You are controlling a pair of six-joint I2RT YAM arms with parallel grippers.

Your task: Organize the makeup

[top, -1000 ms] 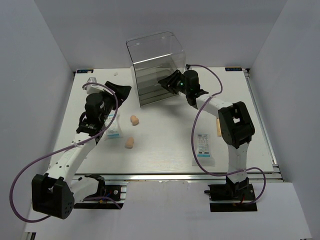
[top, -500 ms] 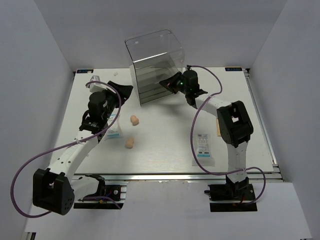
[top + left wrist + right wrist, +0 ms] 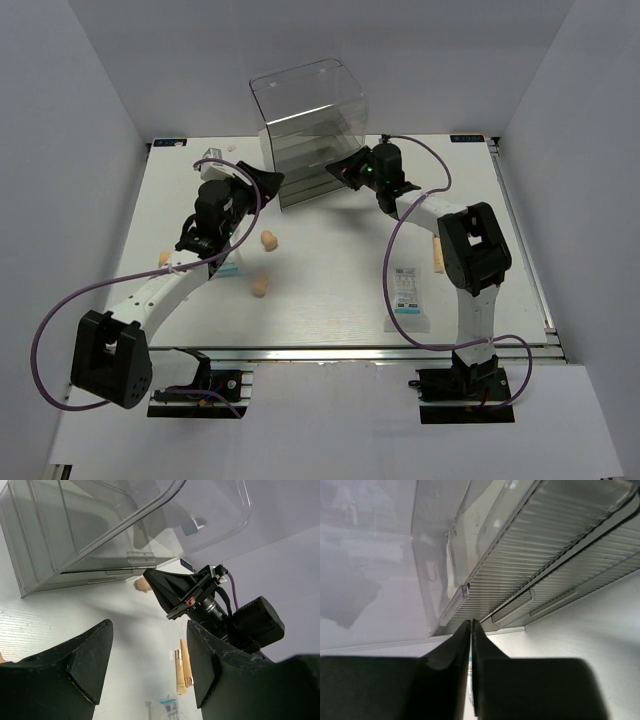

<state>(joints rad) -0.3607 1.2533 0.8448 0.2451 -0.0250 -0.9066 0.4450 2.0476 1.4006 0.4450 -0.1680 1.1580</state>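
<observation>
The clear drawer box [image 3: 308,130] stands tilted at the back middle. My right gripper [image 3: 342,172] is shut, its tips at the box's lower drawer fronts [image 3: 520,587]. My left gripper [image 3: 264,182] is open and empty, just left of the box front. Peach sponges lie on the table, one nearer the box [image 3: 268,240], one in front of it [image 3: 260,287] and one far left [image 3: 165,258]. One sachet [image 3: 407,290] lies at the right, another [image 3: 228,264] under my left arm. The beige stick [image 3: 178,672] and tube [image 3: 186,660] lie side by side at the right [image 3: 437,255].
The left wrist view shows the box [image 3: 100,525], the right gripper [image 3: 182,590] below it and a small peach thing [image 3: 142,584] by the box's corner. White walls close in the table [image 3: 330,310] on three sides. Purple cables loop off both arms.
My left arm has swung right and forward toward the box front, uncovering the far-left sponge. My right gripper has edged closer to the box and has shut.
</observation>
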